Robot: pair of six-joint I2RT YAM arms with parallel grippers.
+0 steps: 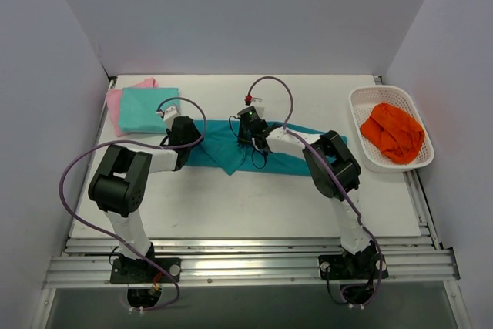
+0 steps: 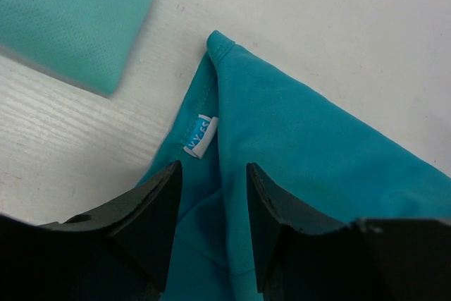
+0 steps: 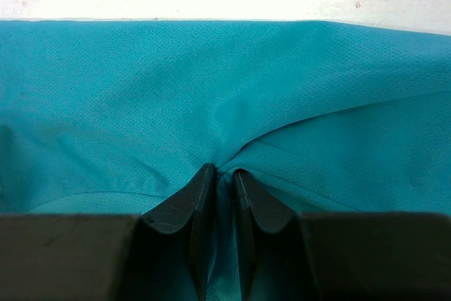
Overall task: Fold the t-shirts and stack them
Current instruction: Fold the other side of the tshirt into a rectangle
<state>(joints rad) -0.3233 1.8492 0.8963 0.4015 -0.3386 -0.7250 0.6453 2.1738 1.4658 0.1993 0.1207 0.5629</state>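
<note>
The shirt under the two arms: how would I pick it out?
Find the white table, then its middle. The deep teal t-shirt lies there in a long strip, darker than the folded aqua-mint shirt at the far left corner.

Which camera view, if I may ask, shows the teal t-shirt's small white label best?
The left wrist view: the label sits sharp and close on the teal t-shirt, ahead of the left gripper. The top view cannot resolve it; the right wrist view shows only cloth pinched in the right gripper.
</note>
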